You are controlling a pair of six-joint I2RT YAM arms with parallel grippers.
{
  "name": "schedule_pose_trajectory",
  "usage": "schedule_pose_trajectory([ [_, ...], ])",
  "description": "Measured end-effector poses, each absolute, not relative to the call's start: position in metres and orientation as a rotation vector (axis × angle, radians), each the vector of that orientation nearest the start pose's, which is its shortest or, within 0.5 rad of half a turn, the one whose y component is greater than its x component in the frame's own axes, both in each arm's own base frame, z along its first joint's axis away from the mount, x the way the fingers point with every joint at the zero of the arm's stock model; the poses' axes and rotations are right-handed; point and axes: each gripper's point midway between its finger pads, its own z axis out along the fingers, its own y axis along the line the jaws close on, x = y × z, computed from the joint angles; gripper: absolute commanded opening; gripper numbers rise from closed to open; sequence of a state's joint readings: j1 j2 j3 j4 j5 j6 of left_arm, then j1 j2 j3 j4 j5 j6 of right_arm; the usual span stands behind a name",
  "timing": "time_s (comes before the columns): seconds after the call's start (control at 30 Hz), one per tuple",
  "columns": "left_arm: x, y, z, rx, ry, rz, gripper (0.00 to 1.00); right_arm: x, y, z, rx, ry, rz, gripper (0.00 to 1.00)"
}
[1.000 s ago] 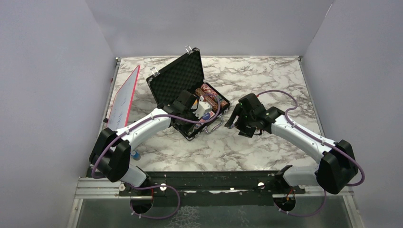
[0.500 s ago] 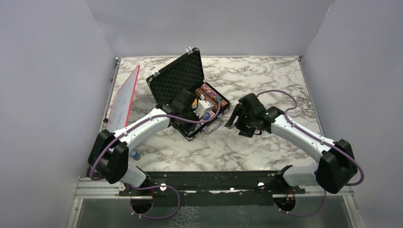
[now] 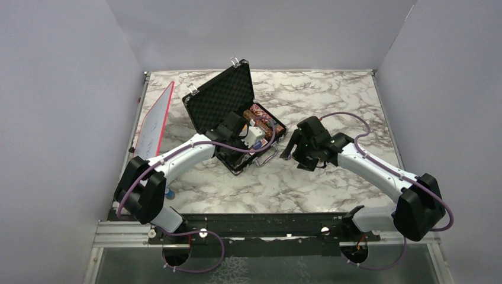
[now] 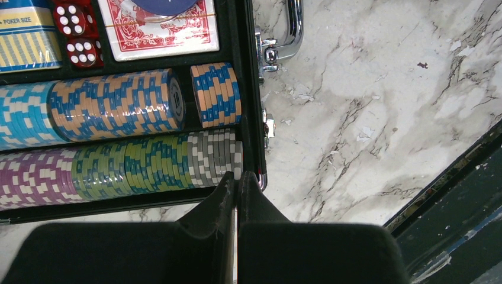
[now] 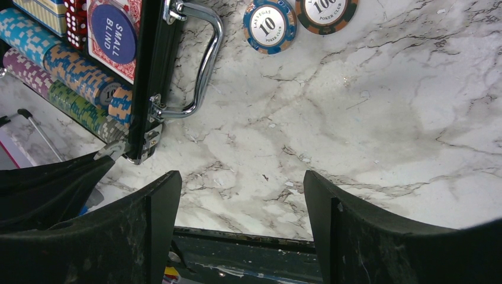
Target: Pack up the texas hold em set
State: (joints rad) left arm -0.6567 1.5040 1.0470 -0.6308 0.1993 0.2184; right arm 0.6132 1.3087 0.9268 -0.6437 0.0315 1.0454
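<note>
A red-edged white board point(image 3: 155, 123) leans at the marble table's point(image 3: 331, 94) left edge, a small blue-tipped tool point(image 3: 170, 193) nearby.

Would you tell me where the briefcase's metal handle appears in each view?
Top external: metal handle on the briefcase's near-right edge, mid-picture.
Left wrist: top edge, right of centre.
Right wrist: upper left.
Shared landmark: short orange-and-blue chip stack beside the handle's wall, in both wrist views.

Black briefcase point(image 3: 222, 94), red dice point(image 4: 76, 29), grey-veined white table point(image 3: 331, 94)
</note>
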Motion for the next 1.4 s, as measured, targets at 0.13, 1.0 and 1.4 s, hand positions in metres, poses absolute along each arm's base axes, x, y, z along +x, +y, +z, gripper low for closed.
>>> schedule_pose_trajectory([
  [0.13, 0.246, -0.218, 0.081, 1.186, 2.42, -0.377, 0.0, 0.239, 0.205, 0.108, 0.591, 2.637, 0.529, 0.78],
  [1.0, 0.243, -0.217, 0.072, 1.227, 2.418, -0.24, 0.06, 0.243, 0.2, 0.108, 0.59, 2.628, 0.52, 0.78],
  [1.4, 0.24, -0.22, 0.071, 1.235, 2.424, -0.265, 0.0, 0.243, 0.199, 0.108, 0.587, 2.627, 0.516, 0.78],
])
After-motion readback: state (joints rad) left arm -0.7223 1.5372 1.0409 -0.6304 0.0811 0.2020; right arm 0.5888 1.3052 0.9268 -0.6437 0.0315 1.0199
